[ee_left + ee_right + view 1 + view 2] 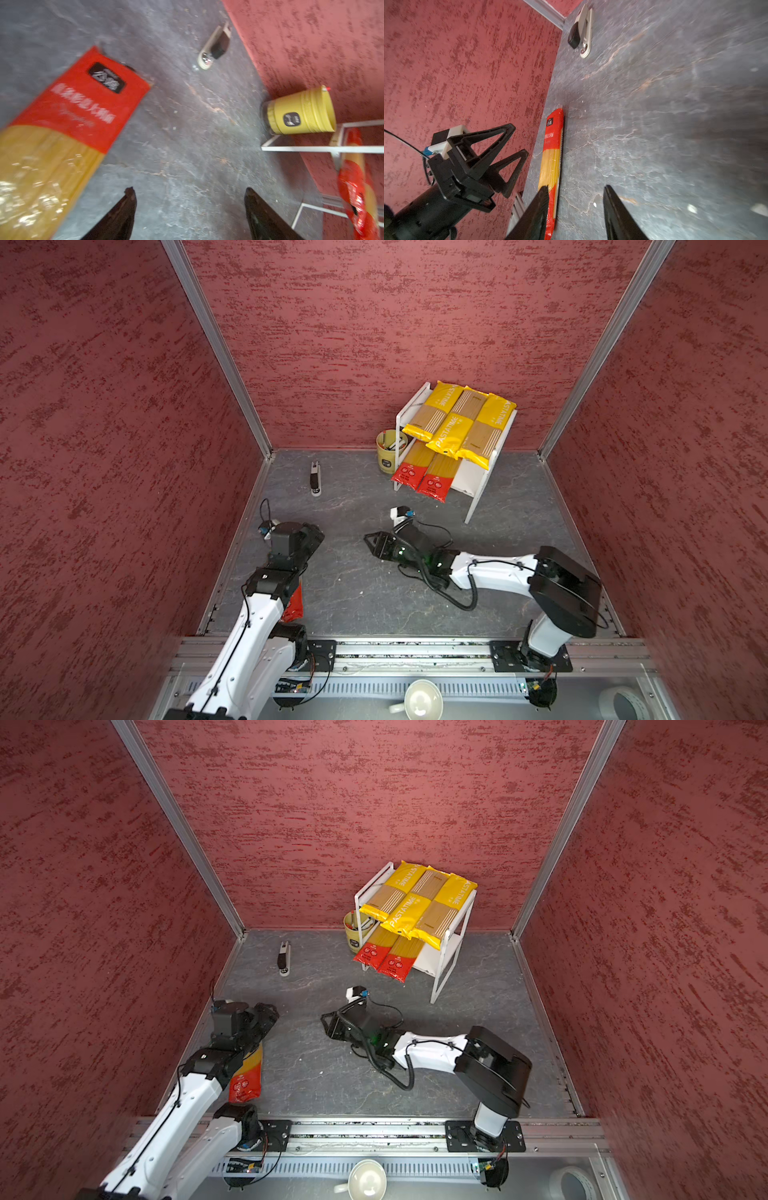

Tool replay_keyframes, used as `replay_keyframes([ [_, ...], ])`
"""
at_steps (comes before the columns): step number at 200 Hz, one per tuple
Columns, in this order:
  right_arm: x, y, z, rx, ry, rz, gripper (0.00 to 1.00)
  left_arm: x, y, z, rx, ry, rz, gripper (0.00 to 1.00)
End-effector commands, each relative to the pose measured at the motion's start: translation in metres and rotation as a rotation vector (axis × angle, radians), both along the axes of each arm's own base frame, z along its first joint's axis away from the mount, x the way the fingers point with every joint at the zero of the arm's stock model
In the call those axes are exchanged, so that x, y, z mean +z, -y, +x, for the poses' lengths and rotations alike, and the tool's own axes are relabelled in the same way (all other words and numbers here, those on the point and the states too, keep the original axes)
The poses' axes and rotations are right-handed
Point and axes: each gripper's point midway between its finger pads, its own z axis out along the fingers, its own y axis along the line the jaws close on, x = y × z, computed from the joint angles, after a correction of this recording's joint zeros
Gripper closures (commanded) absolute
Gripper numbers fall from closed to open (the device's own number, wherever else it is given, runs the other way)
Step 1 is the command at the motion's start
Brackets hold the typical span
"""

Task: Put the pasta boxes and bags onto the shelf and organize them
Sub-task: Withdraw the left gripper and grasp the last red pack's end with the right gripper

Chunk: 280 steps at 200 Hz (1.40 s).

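1. Between the tips of the left gripper [189,188] there is only bare grey table [187,124]; its jaws stand wide and hold nothing.
2. Just to one side of those tips, a loose red-ended spaghetti pack [72,116] lies flat on the table. Neither gripper touches it. In both top views it runs back under the left arm, close along the side wall.
3. Across the table from the left gripper, the right gripper [576,186] points toward the left arm. Its jaws are partly spread with nothing between them, and the loose pack lies well beyond its tips.
4. Farther ahead of the left gripper, a black-and-white stapler [316,479] lies alone near the back wall.
5. Farthest from both grippers, the shelf [471,483] stands against the back wall.
   - Three yellow PASTATIME packs [457,423] lie side by side on its top tier, overhanging the front edge.
   - Two red-ended packs [424,472] lie side by side on the lower tier, their red ends jutting out in front.
   - A yellow cup [390,450] stands just beside the shelf, on the side nearer the left gripper.
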Motion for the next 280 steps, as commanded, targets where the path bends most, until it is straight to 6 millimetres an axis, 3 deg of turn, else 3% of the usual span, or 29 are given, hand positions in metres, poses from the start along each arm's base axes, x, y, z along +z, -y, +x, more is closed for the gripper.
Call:
replay_keyframes([
  [1, -0.023, -0.044, -0.015, 0.104, -0.030, -0.047, 0.55, 0.001, -0.016, -0.022, 0.025, -0.032, 0.013, 0.18],
  [32, -0.039, -0.101, -0.022, 0.190, -0.060, -0.036, 0.55, 0.014, -0.034, -0.033, 0.054, -0.025, 0.107, 0.17],
  [76, -0.068, -0.165, -0.037, 0.300, -0.141, -0.016, 0.55, 0.022, -0.024, -0.029, -0.018, 0.016, 0.102, 0.16],
  [143, -0.100, -0.209, -0.045, 0.370, -0.209, -0.022, 0.55, 0.037, -0.019, -0.029, -0.038, 0.052, 0.090, 0.16],
  [172, -0.105, -0.219, -0.046, 0.394, -0.222, -0.005, 0.62, 0.041, -0.017, -0.029, -0.037, 0.067, 0.065, 0.16],
  [200, -0.096, -0.221, -0.043, 0.398, -0.182, 0.003, 0.80, 0.049, -0.015, -0.029, -0.046, 0.084, 0.062, 0.17],
  [231, -0.065, -0.205, -0.031, 0.351, -0.102, 0.040, 0.97, 0.061, -0.011, -0.029, -0.064, 0.108, 0.057, 0.17],
  [255, -0.050, -0.171, -0.015, 0.258, -0.095, 0.077, 1.00, 0.069, -0.003, -0.027, -0.095, 0.130, 0.047, 0.16],
  [280, -0.045, -0.116, 0.004, 0.134, -0.133, 0.118, 1.00, 0.074, 0.008, -0.025, -0.132, 0.145, 0.039, 0.17],
])
